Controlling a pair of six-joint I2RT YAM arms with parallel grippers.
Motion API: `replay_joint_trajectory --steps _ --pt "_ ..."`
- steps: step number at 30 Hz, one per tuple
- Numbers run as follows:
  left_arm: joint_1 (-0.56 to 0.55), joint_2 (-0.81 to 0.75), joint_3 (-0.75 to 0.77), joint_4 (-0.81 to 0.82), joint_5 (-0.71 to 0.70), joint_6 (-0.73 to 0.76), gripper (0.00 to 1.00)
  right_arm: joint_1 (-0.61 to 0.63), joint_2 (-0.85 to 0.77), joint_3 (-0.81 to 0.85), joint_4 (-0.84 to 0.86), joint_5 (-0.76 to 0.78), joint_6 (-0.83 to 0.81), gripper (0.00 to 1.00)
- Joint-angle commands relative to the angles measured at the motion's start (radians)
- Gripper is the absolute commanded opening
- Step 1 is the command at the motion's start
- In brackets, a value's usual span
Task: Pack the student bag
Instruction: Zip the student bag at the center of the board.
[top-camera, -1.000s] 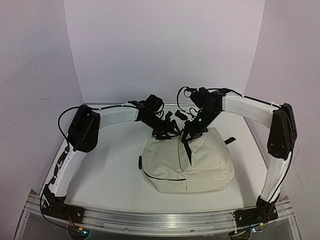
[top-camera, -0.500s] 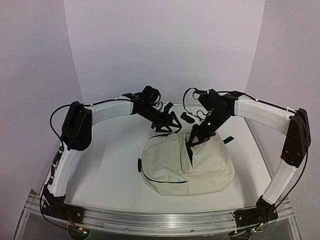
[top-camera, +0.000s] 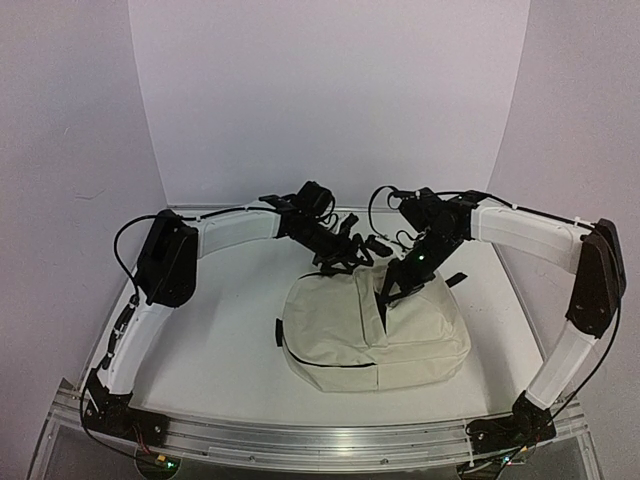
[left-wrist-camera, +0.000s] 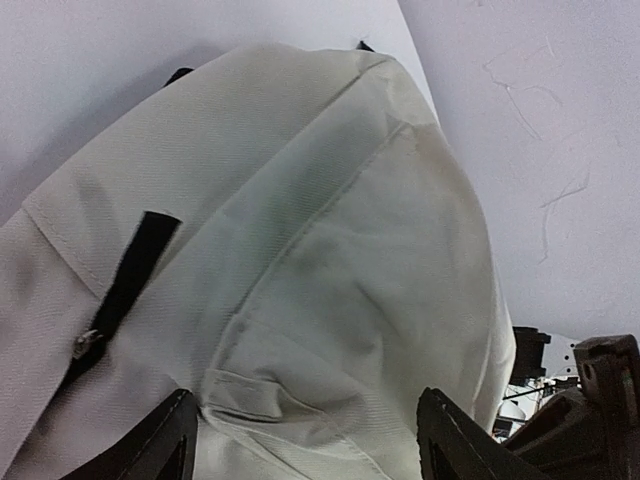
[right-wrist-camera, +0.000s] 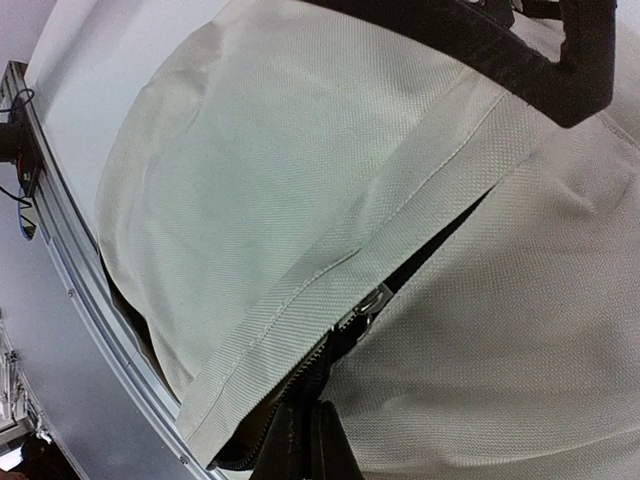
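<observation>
Fingers spread, left gripper hovers over student bag; arm outstretched.

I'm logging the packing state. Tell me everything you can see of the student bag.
The student bag is a soft cream-beige woven-fabric backpack with black zipper lines and strap tabs, lying slumped on the table. A zipper slit on top is partly open, dark inside, its metal zipper pull showing. The right gripper looks shut on the slit's edge; the open left gripper hangs at the bag's far edge, contact unclear.
</observation>
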Motion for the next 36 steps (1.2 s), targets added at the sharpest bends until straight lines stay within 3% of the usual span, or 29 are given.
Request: replay_joint_trajectory --steps 1,7,14,20,25,31,36 --pt "0.005 0.030 0.053 -0.020 -0.050 0.024 0.76 0.015 -0.051 -0.014 -0.042 -0.019 -0.013 0.00" --pt "0.001 0.031 0.011 0.015 0.014 0.020 0.73 0.015 -0.055 -0.011 -0.042 -0.022 -0.012 0.00" --pt "-0.006 0.021 -0.003 0.094 0.141 0.011 0.54 0.015 -0.036 -0.001 -0.039 -0.010 -0.014 0.00" --pt "-0.027 -0.010 -0.050 0.123 0.205 0.026 0.49 0.015 -0.031 -0.001 -0.037 0.009 -0.014 0.00" --pt "-0.028 -0.045 -0.115 0.178 0.222 0.016 0.35 0.014 -0.031 -0.009 -0.036 0.014 -0.013 0.00" --pt "-0.018 -0.059 -0.131 0.195 0.166 -0.015 0.01 0.014 -0.029 0.001 -0.036 0.012 -0.011 0.00" --pt "0.020 -0.112 -0.221 0.244 0.104 -0.072 0.00 0.015 -0.038 0.008 -0.037 -0.003 -0.012 0.00"
